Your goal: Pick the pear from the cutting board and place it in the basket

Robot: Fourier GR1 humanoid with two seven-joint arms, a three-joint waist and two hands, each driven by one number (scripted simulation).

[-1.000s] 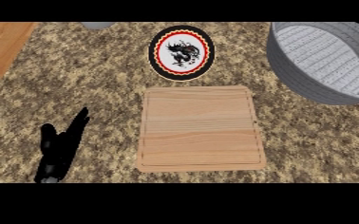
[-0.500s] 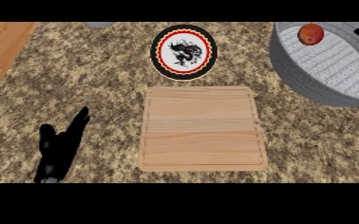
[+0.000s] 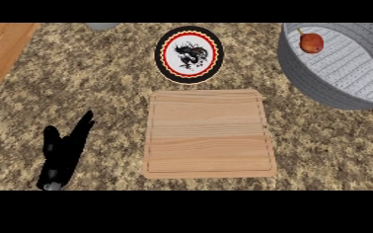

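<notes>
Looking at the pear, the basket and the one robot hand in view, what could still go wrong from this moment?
1. The pear lies inside the grey basket near its left edge; if it is not yet at rest, it may roll about.
2. The right robot hand is out of view, so where it is relative to the basket rim cannot be checked.
3. The left robot hand rests open on the counter beside the cutting board; a careless move could nudge the board.
</notes>
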